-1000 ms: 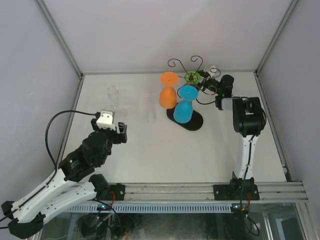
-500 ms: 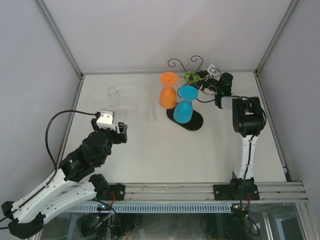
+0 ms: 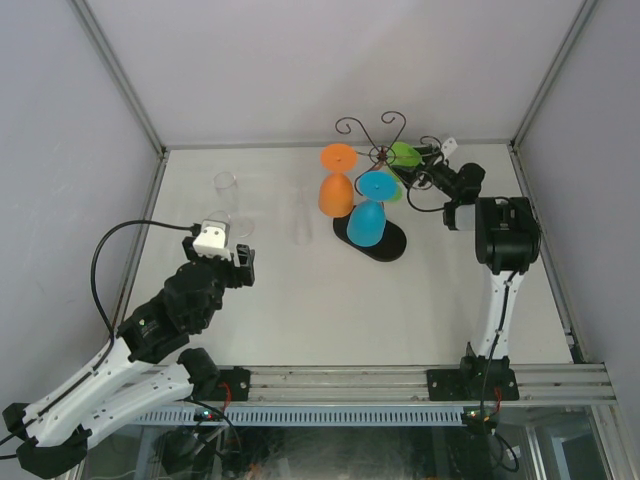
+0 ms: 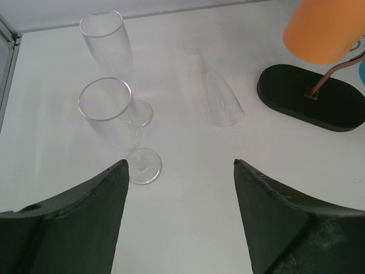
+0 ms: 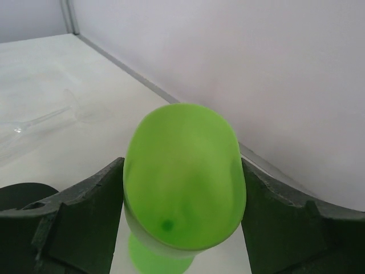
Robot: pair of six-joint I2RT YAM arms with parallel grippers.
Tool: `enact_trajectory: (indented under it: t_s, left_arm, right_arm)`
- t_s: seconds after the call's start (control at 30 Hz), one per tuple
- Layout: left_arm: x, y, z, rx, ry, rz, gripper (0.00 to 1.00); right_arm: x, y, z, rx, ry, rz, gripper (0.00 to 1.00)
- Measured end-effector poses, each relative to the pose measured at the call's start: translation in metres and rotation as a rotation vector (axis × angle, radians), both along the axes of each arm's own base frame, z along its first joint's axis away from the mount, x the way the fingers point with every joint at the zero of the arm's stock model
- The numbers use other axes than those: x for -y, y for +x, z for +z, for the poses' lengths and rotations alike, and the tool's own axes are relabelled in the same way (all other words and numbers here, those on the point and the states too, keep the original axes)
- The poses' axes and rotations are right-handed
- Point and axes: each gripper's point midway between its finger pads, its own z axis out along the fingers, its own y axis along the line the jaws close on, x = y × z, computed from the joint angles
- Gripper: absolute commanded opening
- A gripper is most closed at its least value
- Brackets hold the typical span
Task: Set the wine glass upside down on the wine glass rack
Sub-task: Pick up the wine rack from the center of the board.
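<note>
The green wine glass (image 3: 404,154) is tilted beside the upper arms of the wine glass rack (image 3: 385,128), at the back right of the table. My right gripper (image 3: 418,162) is shut on its bowl. In the right wrist view the green bowl (image 5: 182,182) fills the gap, and both fingers (image 5: 91,211) press its sides. An orange glass (image 3: 336,186) and a blue glass (image 3: 371,212) hang upside down on the rack over its black oval base (image 3: 393,246). My left gripper (image 3: 226,248) stands open at the left with nothing in it (image 4: 181,162).
Two clear flutes stand upright just ahead of the left gripper (image 4: 109,112), (image 4: 106,37). A third clear flute (image 4: 219,100) lies on its side between them and the rack base (image 4: 311,105). The enclosure wall runs close behind the rack.
My right gripper has closed on the green glass and drawn back to the right, and the glass now tilts away from the rack's stem. The left arm has not moved.
</note>
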Motion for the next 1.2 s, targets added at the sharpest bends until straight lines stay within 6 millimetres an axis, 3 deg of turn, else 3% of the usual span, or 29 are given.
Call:
enact_trajectory:
  t_s: [0.3,0.43,0.63,0.93,1.2]
  left_arm:
    - [0.003,-0.001,0.0,-0.004,-0.007,-0.018,0.78]
    - [0.004,-0.001,0.0,-0.005,-0.008,-0.021,0.78]
    - [0.006,-0.002,-0.001,-0.01,-0.021,-0.034,0.78]
    - [0.011,-0.008,0.005,-0.006,-0.099,-0.063,0.78]
    - [0.013,-0.011,0.002,-0.029,-0.123,-0.071,0.78]
  right_arm:
    - [0.068,-0.018,0.003,-0.021,0.052,-0.255,0.57]
    - [0.1,-0.033,0.024,-0.008,0.079,-0.381,0.53]
    - [0.137,-0.068,0.063,0.019,0.129,-0.571,0.57]
    - [0.159,-0.14,0.106,-0.034,0.153,-0.773,0.56]
    - [0.141,-0.219,0.166,0.003,0.151,-0.8,0.49]
